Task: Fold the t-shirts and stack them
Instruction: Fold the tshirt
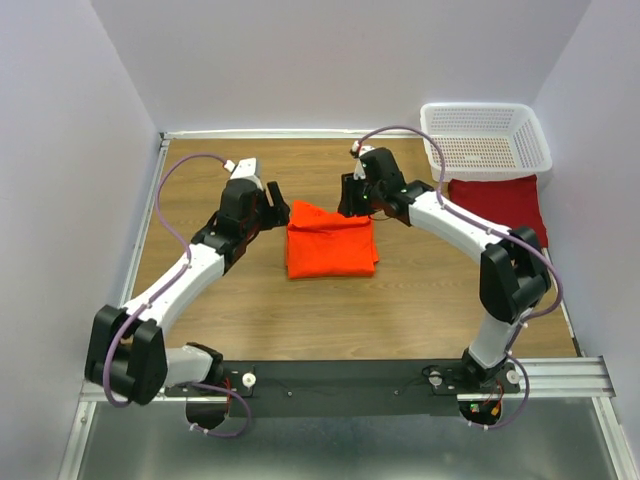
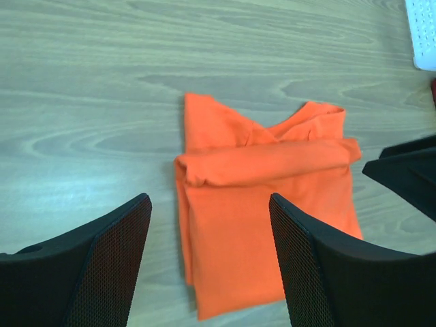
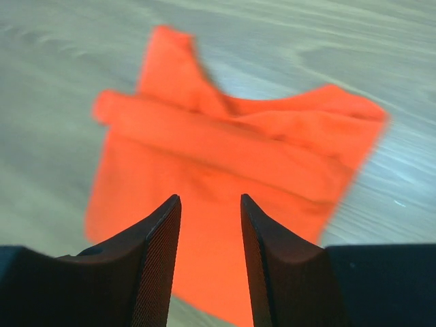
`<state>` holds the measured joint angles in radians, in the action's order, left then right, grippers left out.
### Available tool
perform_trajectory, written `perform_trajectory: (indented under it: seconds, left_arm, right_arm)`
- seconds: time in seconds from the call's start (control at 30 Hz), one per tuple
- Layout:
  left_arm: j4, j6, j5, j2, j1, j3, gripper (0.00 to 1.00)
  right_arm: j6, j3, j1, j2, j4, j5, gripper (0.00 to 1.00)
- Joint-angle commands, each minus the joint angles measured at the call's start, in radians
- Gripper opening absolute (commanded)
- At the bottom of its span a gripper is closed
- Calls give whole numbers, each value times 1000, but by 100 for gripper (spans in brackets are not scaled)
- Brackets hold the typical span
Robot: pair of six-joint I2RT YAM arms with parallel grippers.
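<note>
- While both arms bend in over the wooden table [image 1: 250,310], the orange t-shirt [image 1: 330,242] lies folded at its middle, between the two grippers.
- Seen from above, the left gripper [image 1: 275,210] hangs just beside the shirt's left edge and the right gripper [image 1: 350,195] over its far right corner.
- From the left wrist, the left gripper [image 2: 209,204] stands wide apart with nothing between its fingers [image 2: 116,266]; the orange t-shirt [image 2: 266,204] lies flat on the table [image 2: 102,82] below them.
- That view shows the shirt as a rough rectangle with a rolled fold across it, and two loose points of cloth sticking out beyond the fold.
- From the right wrist, the right gripper [image 3: 210,199] has its fingers [image 3: 153,259] parted by a narrower gap and clasps nothing; the orange t-shirt [image 3: 225,157] is blurred beneath.
- Neither gripper touches the cloth.
- Off at the table's far right corner, the maroon t-shirt [image 1: 500,205] lies as a folded rectangle, well apart from the orange one.
- A white mesh basket [image 1: 487,108] sits just behind the maroon shirt, its near edge over the shirt's far edge; a corner of the basket [image 2: 424,34] also shows in the left wrist view.
</note>
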<state>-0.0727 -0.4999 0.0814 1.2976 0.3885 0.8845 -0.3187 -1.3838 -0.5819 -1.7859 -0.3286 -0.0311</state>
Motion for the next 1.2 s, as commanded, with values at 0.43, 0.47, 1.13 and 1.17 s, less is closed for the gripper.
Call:
perform_trajectory:
  seconds: [0.43, 0.47, 1.13, 1.17]
  left_arm:
    - [-88, -19, 64, -178, 7, -182, 78]
    - [-88, -19, 63, -178, 7, -186, 77]
    - [163, 171, -23, 167, -4, -39, 96]
    - [172, 197, -34, 207, -8, -15, 97]
  right_arm:
    - [92, -133, 103, -309, 79, -283, 38]
    - [89, -141, 141, -316, 88, -289, 38]
    - [131, -1, 287, -225, 178, -484, 66]
    - [147, 0, 290, -225, 178, -503, 68]
